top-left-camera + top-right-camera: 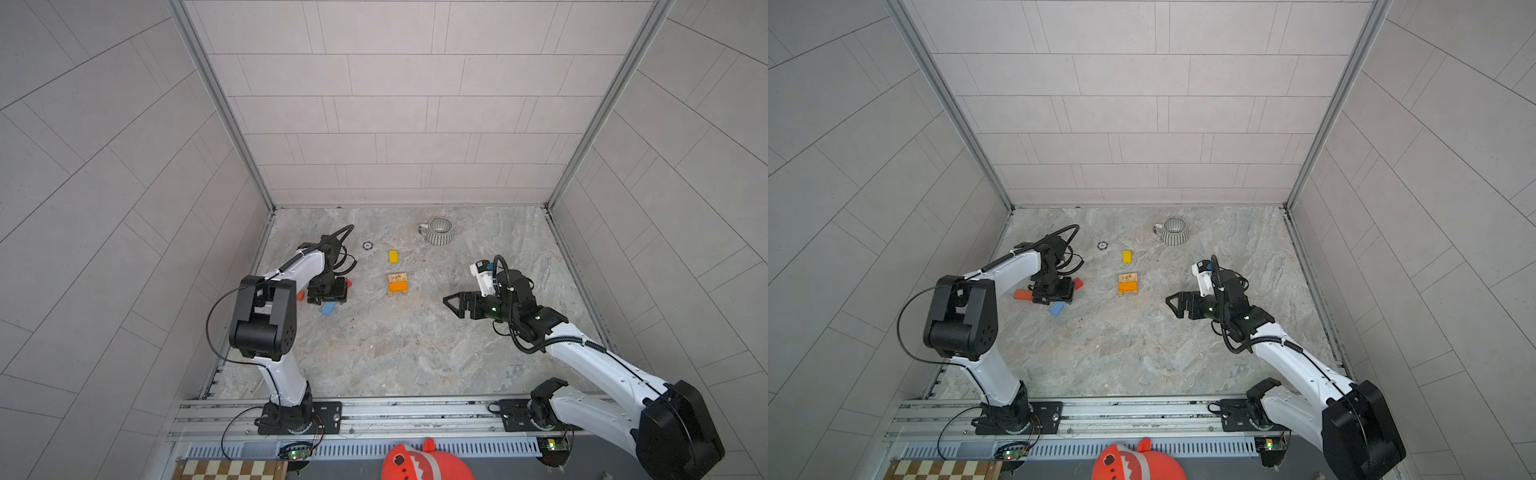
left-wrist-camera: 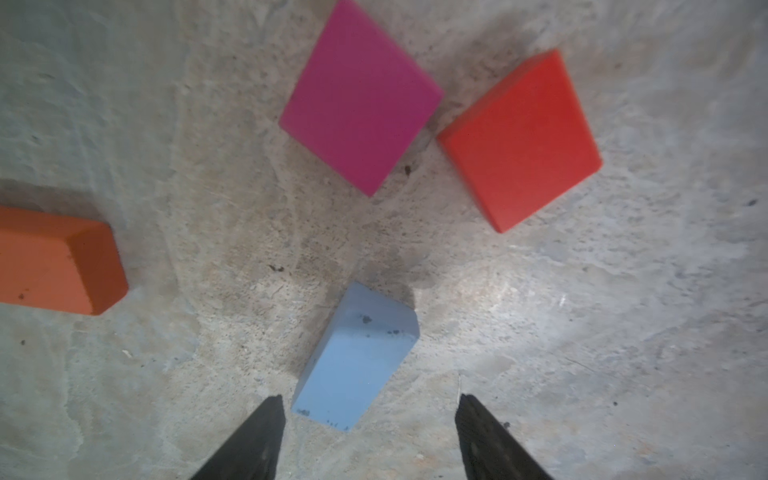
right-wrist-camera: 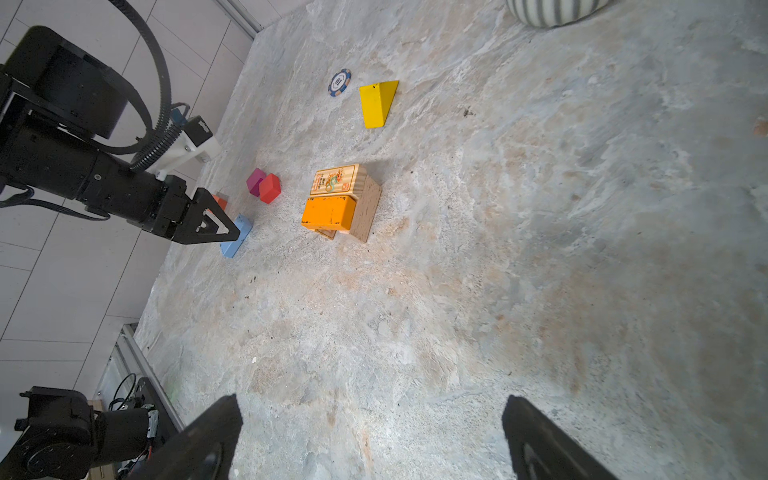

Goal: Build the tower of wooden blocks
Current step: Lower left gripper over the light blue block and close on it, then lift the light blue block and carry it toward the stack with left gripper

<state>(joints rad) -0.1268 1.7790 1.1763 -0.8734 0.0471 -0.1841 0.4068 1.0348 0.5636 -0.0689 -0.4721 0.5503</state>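
Marble tabletop (image 1: 395, 353) bears the started tower (image 1: 397, 282). Left of the tower, the left gripper (image 2: 370, 398) hangs spread by a skewed blue block (image 2: 357, 357); I'd twist the wrist square to its long sides before closing. Right of the tower, the right gripper (image 3: 372, 401) hovers spread, empty.

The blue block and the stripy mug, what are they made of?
The blue block looks like painted wood: matte pale-blue coat with dark chips along its edges. The stripy mug is probably glazed ceramic: thick rounded body with grey and white ridges, though it is too small to be sure.
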